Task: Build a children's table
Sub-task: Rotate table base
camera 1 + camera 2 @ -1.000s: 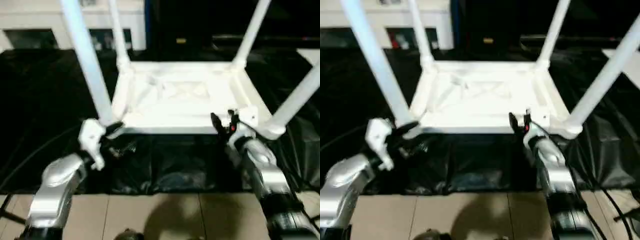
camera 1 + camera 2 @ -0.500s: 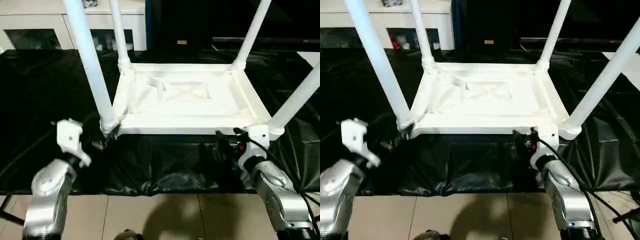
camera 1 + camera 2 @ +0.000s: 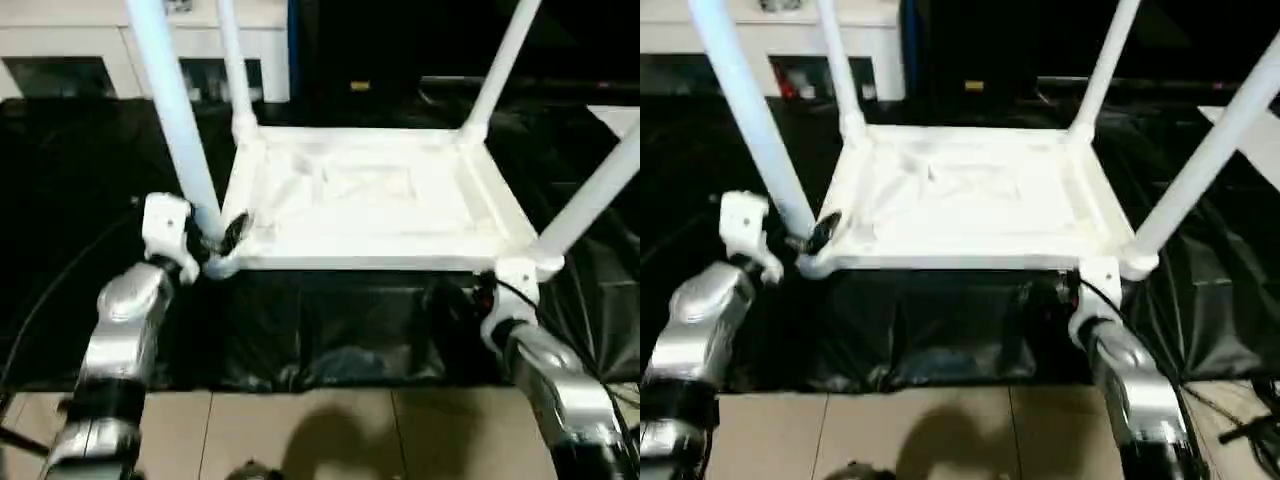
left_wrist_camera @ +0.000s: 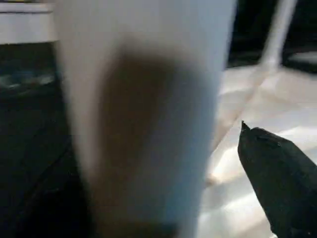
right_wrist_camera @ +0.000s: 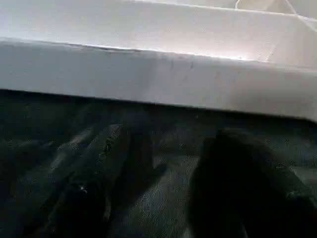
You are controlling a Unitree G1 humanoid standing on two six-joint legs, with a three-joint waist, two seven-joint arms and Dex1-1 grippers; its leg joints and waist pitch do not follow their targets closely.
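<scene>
We see the children's table (image 3: 370, 200) upside down on black sheeting (image 3: 330, 330). Our left gripper (image 3: 222, 240) gapes around the near-left leg (image 3: 180, 130). Our right gripper (image 5: 163, 188) hangs parted, empty, below the rim

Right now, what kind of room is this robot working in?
Probably an indoor room set up as a workspace: a beige tiled floor, a black plastic sheet spread under the upturned white plastic children's table, and a white glass-door cabinet along the back wall.
</scene>
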